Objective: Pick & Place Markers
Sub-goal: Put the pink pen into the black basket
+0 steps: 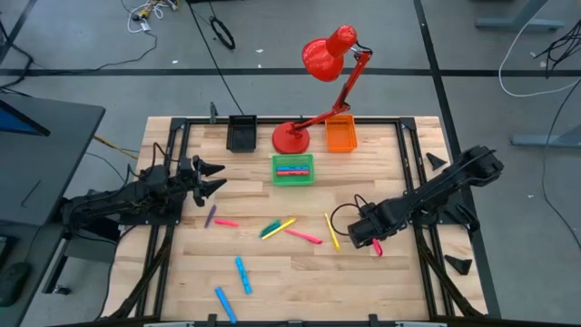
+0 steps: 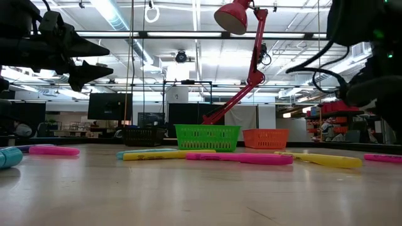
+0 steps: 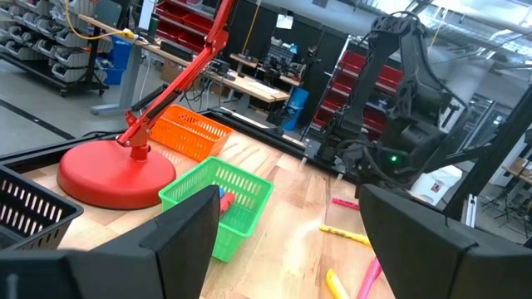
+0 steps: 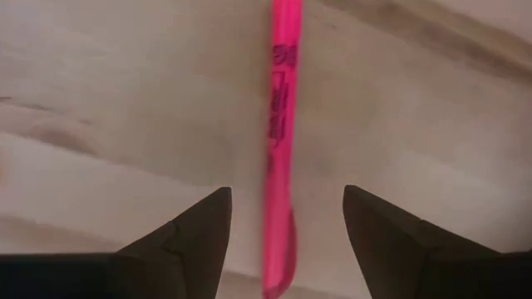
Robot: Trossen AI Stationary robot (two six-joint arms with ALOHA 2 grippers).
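Note:
My right gripper (image 1: 365, 233) (image 4: 287, 195) is low over the table's right part, open. A pink marker (image 4: 283, 100) (image 1: 377, 247) lies flat on the wood, and one finger stands on each side of it. My left gripper (image 1: 213, 178) (image 3: 287, 199) hangs open above the table's left part, pointing toward the green bin (image 1: 293, 170). That bin holds blue and pink markers. More markers lie flat on the table: purple (image 1: 211, 215), pink (image 1: 226, 222), teal-green (image 1: 279, 227), yellow, pink (image 1: 302, 236), yellow (image 1: 331, 231) and two blue (image 1: 243, 274).
A red lamp stands on its round base (image 1: 291, 138) at the far edge, between a black bin (image 1: 241, 133) and an orange bin (image 1: 340, 134). Its arm and shade (image 1: 329, 53) lean out past the far edge. A black frame (image 1: 404, 145) borders the table.

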